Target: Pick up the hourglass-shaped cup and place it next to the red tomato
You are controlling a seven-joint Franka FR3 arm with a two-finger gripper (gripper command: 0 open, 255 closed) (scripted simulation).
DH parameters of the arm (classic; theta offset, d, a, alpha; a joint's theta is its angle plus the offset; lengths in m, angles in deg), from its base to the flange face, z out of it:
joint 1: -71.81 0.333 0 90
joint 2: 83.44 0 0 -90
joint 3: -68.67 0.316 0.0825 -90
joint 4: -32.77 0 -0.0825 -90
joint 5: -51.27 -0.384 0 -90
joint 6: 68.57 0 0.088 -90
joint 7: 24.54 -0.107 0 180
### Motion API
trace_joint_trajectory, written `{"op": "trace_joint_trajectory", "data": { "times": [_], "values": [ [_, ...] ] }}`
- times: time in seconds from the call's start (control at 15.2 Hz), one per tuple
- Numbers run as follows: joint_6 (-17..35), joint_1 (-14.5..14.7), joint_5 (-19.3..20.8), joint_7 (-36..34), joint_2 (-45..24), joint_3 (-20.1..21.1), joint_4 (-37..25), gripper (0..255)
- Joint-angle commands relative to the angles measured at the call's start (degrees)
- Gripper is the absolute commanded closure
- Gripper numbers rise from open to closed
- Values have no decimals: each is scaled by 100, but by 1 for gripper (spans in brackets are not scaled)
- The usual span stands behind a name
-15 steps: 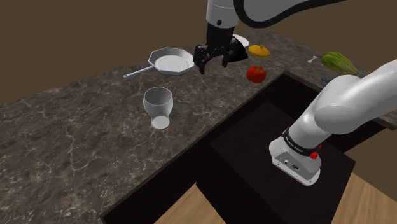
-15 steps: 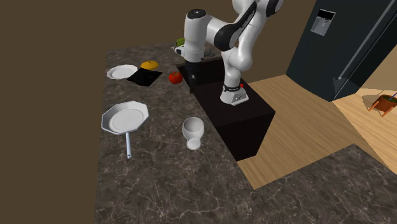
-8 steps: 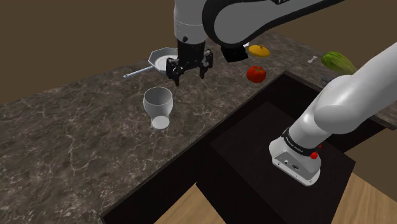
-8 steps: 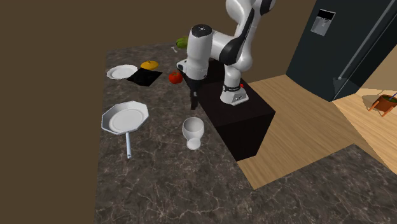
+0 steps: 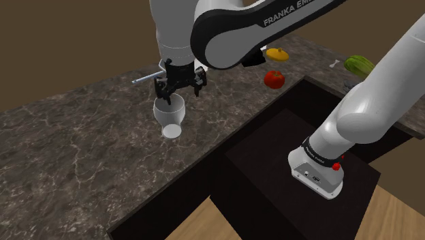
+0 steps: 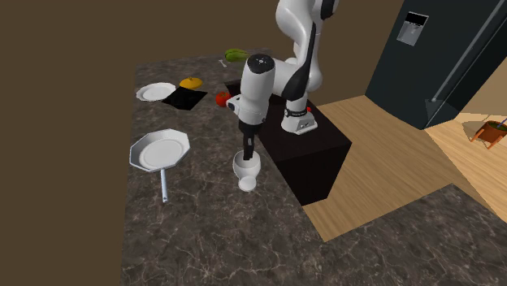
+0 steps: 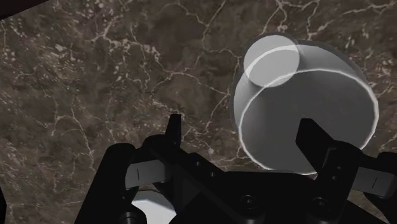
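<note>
The hourglass-shaped cup [image 5: 169,116] is pale translucent grey and stands upright on the dark marble counter [image 5: 75,150]. My open gripper [image 5: 178,89] hangs just above its rim. In the wrist view the black fingers [image 7: 173,127] stand wide apart. One finger is over the cup's [image 7: 305,108] mouth and the other is outside its wall, neither touching it. In the second exterior view the gripper [image 6: 248,152] points straight down onto the cup [image 6: 247,170]. The red tomato [image 5: 274,79] lies further along the counter near the stand's recess, also seen as the tomato [image 6: 223,98].
A white octagonal pan [image 6: 159,151] lies beside the cup, its handle [image 5: 145,79] showing past my arm. A white plate [image 6: 155,92], a black mat [image 6: 186,99], a yellow fruit [image 5: 277,53] and a green vegetable [image 5: 361,65] sit beyond the tomato. The dark stand [image 5: 293,184] fills the counter's cut-out.
The arm has swung from near the tomato over to the cup and lowered until the gripper hangs just over its rim. The fingers stayed open; the cup has not moved.
</note>
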Motion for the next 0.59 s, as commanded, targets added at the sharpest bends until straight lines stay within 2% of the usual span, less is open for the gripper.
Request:
{"op": "trace_joint_trajectory", "data": {
  "times": [0.0, 0.26, 0.53],
  "values": [
    [151, 2, 91, -81, -98, -1, 80, 0],
    [396, -6, 244, -184, -253, -22, 215, 0],
    [396, -6, 243, -184, -253, -23, 215, 0]
  ]
}}
